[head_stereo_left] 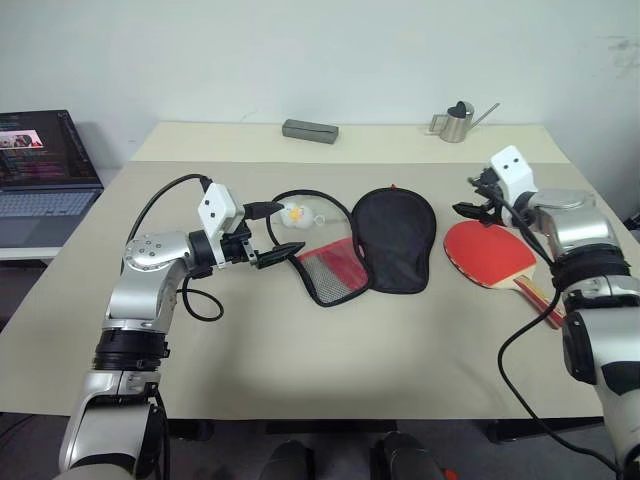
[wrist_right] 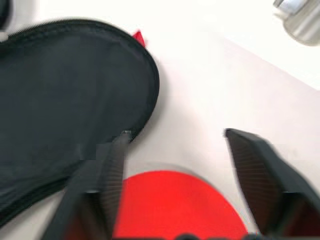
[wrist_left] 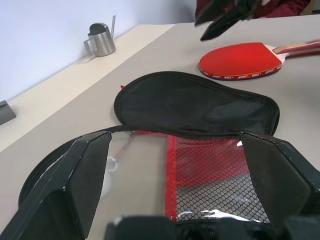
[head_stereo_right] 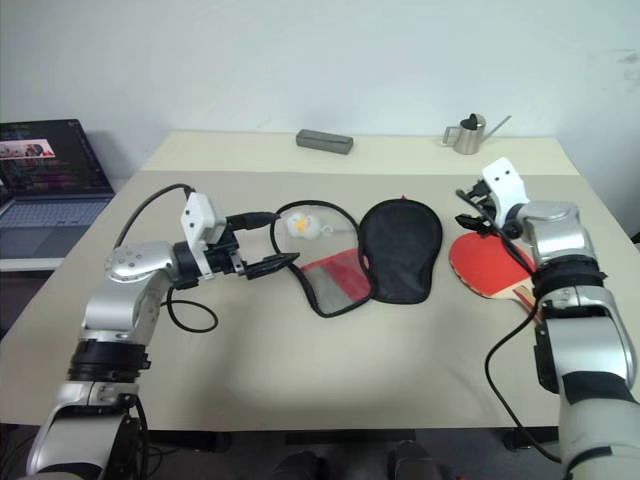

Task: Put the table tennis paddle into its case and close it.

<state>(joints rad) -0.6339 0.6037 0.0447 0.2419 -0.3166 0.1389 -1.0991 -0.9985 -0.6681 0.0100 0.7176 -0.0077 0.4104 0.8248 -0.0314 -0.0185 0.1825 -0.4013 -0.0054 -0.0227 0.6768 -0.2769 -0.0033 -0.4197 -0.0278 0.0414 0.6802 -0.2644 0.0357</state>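
Paddle (head_stereo_left: pixel 485 252) flat on table (head_stereo_left: pixel 300 370), just right of open case (head_stereo_left: pixel 395 238) | right gripper (head_stereo_left: pixel 478 197) jaws wide, empty, above blade's far edge | left gripper (head_stereo_left: pixel 268 250) wide, empty, beside mesh flap | advice: pin flap, grasp paddle low by handle, slide blade in.

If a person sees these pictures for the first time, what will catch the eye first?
Probably the red table tennis paddle, lying flat on the table beside the right gripper, whose jaws are open. Next, the case, unzipped at the table's middle, its mesh-lined half towards the open left gripper.
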